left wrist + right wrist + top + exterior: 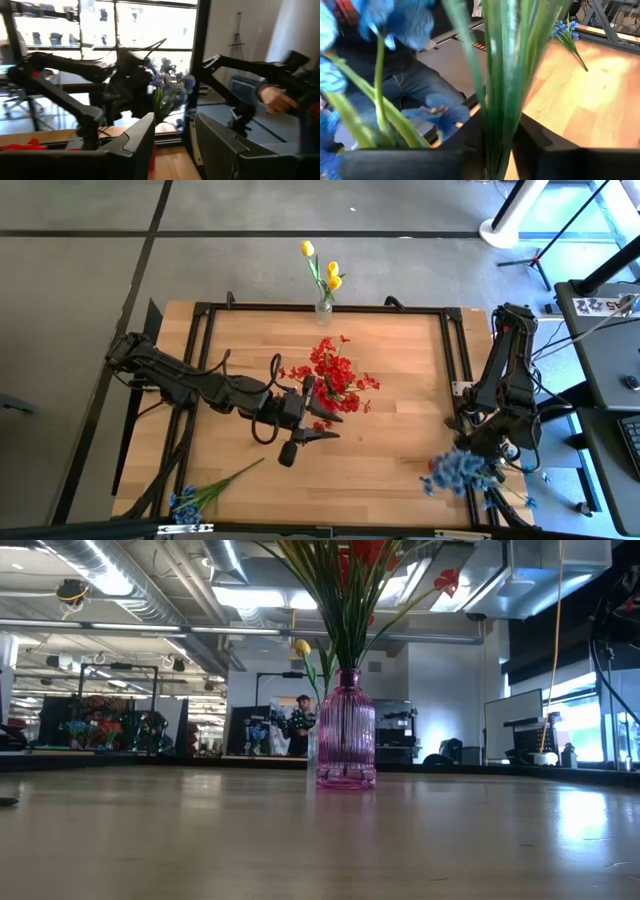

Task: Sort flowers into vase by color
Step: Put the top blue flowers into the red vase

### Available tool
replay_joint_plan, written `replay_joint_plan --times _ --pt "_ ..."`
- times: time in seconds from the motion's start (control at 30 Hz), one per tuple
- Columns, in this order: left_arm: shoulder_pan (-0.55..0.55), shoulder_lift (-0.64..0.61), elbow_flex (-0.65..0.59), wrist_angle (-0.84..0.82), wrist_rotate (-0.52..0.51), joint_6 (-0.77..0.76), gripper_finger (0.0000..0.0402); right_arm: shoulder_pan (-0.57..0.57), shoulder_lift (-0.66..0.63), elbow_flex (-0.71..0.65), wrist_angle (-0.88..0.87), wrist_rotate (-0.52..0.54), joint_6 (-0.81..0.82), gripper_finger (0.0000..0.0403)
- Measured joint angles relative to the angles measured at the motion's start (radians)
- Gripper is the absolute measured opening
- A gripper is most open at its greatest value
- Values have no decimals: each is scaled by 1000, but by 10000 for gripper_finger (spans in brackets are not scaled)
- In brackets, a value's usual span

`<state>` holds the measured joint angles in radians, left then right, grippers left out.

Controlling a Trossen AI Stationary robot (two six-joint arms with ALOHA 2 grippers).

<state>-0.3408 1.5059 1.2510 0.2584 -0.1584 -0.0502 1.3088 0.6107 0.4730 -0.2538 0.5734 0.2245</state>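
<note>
Your right tool point(478, 452) sits at the right near corner of the pale wooden surface point(400, 380), with a spray of blue small-blossom flowers point(458, 471) between its fingers; the right wrist view shows the green stems running straight through the fingers, though I judge the grip may be loosening, so treat it as a light clamp, not a firm one. A pink ribbed glass vase point(346, 728) stands mid-surface already full of red small-blossom sprays point(333, 377), and a small clear vase point(323, 311) at the far edge holds the yellow tulips point(328, 270). A second blue cluster on a long green stem point(200, 497) lies flat near the left near corner. A red vase shows at the near right, partly under the blue flowers, so confirm where the blue belongs before you let go; if the spot is off the near right corner, I cannot see it. Keep the stems vertical and bunched as you lower them, so the leaves do not snag on a rim, and part the fingers only once the stem ends are seated. Your left tool point(300, 442) hovers just near of the red bouquet with its fingers apart and nothing in them; hold it clear of the pink vase, since a nudge could tip it.
</note>
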Motion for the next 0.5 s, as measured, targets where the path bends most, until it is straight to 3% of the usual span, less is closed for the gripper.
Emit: replay_joint_plan --times 0.27,0.5 --pt "3 0 0 0 -26 0 139 0 0 77 -40 2 39 157" --pt "2 0 0 0 -25 0 139 0 -1 142 -38 2 30 176"
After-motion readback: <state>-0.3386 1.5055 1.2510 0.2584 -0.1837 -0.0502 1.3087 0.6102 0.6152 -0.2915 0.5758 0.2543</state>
